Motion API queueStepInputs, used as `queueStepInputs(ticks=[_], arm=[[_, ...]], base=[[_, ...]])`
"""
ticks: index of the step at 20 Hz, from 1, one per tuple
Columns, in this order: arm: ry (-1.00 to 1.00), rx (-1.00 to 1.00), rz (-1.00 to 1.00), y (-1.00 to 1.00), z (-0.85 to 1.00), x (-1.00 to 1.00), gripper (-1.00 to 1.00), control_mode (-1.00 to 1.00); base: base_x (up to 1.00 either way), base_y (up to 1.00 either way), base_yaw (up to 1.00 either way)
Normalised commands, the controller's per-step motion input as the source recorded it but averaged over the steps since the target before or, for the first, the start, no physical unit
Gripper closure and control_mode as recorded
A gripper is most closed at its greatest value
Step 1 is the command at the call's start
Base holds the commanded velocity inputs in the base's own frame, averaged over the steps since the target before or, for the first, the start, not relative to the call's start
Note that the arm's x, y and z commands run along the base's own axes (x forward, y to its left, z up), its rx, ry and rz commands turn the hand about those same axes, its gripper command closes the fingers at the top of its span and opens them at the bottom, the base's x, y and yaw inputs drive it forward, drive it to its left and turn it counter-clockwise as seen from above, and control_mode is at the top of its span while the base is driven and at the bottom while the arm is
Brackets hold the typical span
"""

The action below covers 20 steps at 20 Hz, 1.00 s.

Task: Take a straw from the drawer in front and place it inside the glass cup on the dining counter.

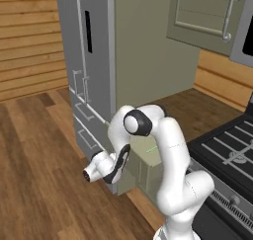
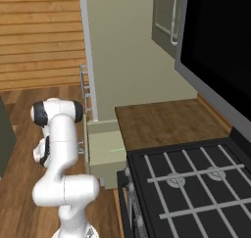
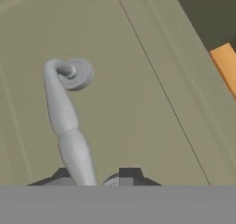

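The sage-green drawer [image 1: 144,169] stands pulled out from under the short wood counter, also seen as an open box [image 2: 104,151]. Inside it lies the thin light-green straw [image 1: 151,148] [image 2: 116,150]. In the hand view the drawer's flat front panel [image 3: 138,80] faces me, and its silver bar handle [image 3: 64,117] runs down between my two dark finger tips. My gripper [image 3: 94,177] is open around that handle. The white hand [image 1: 106,167] sits just in front of the drawer's face. The glass cup and the dining counter are out of view.
A tall grey fridge [image 1: 89,61] stands left of the drawer. The black stove [image 1: 230,152] is on the right, with a dark microwave [image 2: 220,46] above it. Open wood floor [image 1: 39,175] lies to the left of the arm.
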Motion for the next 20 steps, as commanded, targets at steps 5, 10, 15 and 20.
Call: queueStepInputs(ticks=[5,10,15,20], arm=[[0.0,0.09,0.03,0.91,0.13,-0.21,-1.0,-1.0],[0.2,0.35,0.03,0.32,0.12,-0.24,-1.0,-1.0],[0.35,0.56,0.08,0.3,0.24,-0.26,-1.0,-1.0],[0.25,0.62,0.08,0.04,0.68,-0.45,-1.0,-1.0]], base=[[0.0,0.0,0.0],[0.0,0.0,0.0],[0.0,0.0,0.0],[0.0,0.0,0.0]])
